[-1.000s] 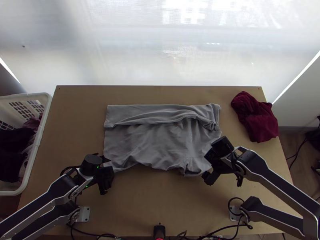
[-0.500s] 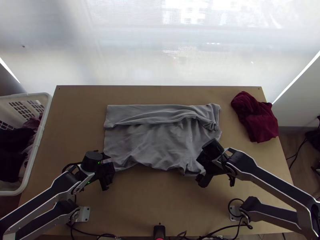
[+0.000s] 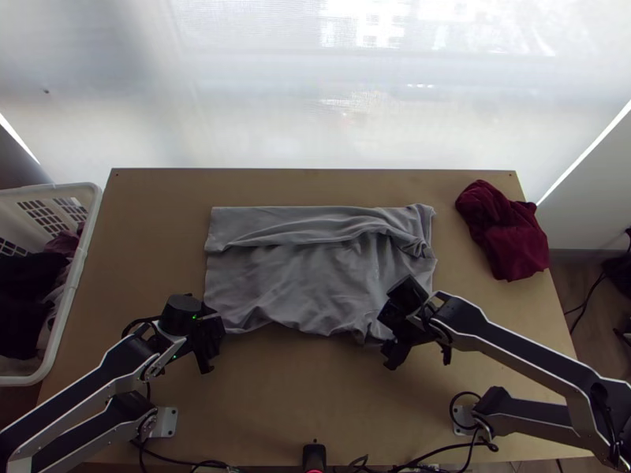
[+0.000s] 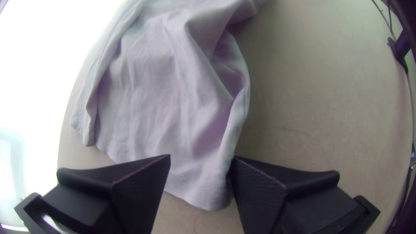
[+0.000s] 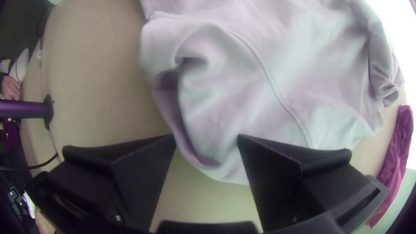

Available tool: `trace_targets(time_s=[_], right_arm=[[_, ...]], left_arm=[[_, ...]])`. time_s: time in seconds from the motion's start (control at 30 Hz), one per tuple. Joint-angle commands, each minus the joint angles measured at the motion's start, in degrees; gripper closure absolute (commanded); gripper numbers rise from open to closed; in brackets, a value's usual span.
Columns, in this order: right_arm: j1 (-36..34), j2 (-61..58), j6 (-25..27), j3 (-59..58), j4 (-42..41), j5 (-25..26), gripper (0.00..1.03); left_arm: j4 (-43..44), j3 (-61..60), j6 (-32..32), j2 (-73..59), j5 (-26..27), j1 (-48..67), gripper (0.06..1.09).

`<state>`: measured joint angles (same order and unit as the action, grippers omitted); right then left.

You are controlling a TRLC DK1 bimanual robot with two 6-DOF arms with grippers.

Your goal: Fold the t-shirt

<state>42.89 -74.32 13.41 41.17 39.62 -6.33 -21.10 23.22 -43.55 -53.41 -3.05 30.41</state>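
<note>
- Right gripper [image 3: 393,339] shifts inward along the grey t-shirt [image 3: 315,276].
- Its fingers stand apart.
- Left gripper [image 3: 210,344] gapes at a shirt corner [image 4: 208,195], perhaps touching it.

On the tabletop [image 3: 292,394], near the right edge and toward the far corner: dark red cloth [image 3: 505,236], bunched in a loose heap, with soft creases. At the left edge: white basket [image 3: 79,268], with rows of slots in the wall; inside, black clothes [image 3: 24,315] and also some of greyish colour. Beyond the far edge: pale surface [image 3: 276,102], very bright in the upper part. At the middle of the near edge: small black device [image 3: 314,456] with red light.
</note>
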Motion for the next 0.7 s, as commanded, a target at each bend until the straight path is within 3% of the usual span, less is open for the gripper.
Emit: trace_targets(time_s=[0.0,0.1,0.2,0.23,0.33,0.67], right_arm=[[0.08,-0.82,0.74,-0.91,-2.61,-0.53,0.60],[-0.09,-0.73,0.92,-1.27,-3.67,-0.53,0.72],[-0.27,-0.82,1.36,-1.44,-3.76,-0.53,0.74],[-0.27,-0.82,1.53,-1.62,-3.84,-0.53,0.79],[-0.44,-0.91,2.59,-2.41,-4.72,-0.53,1.00],[-1.15,5.86,2.76,-3.37,-1.56,-0.53,1.00]], left_arm=[[0.27,0.16,-0.31,0.06,0.68,0.08,0.64],[1.24,-0.28,-1.10,0.15,0.85,0.26,0.81],[1.59,-0.55,-1.10,0.15,0.85,0.26,0.98],[1.59,-0.55,-1.10,0.15,0.85,0.26,1.00],[2.21,-0.81,-1.27,0.23,1.03,0.17,1.05],[-0.96,0.33,-2.94,1.73,1.29,-3.52,1.05]])
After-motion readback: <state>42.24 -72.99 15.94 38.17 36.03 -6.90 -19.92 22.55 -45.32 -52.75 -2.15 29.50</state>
